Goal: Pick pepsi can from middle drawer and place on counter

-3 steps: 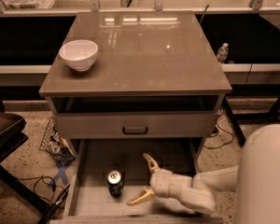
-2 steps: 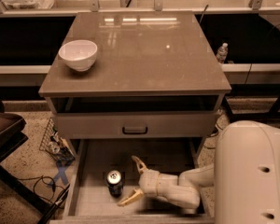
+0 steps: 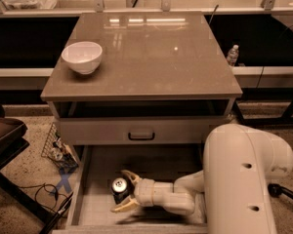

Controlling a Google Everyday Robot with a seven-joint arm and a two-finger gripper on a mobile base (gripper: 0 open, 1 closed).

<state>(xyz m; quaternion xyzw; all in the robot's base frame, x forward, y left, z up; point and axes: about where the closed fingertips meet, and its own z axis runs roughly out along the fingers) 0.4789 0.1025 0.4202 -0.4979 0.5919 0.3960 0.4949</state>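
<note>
One arm (image 3: pixel 167 200) in middle drawer (image 3: pixel 154 159), jaws spread around pepsi can (image 3: pixel 119 185)

Gripper (image 3: pixel 122 192) low in middle drawer (image 3: pixel 94 209), fingers spread around pepsi can (image 3: pixel 119 185); counter (image 3: pixel 156 57) obstructed only by white bowl (image 3: pixel 82 56).

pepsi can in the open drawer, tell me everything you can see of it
The pepsi can is small and dark with a shiny silver top facing up, and it looks like metal. It stands upright on the flat floor of the middle drawer, left of centre in the view. The gripper reaches in from the view's right, fingers open, one on either side of the can; contact cannot be told.
</note>
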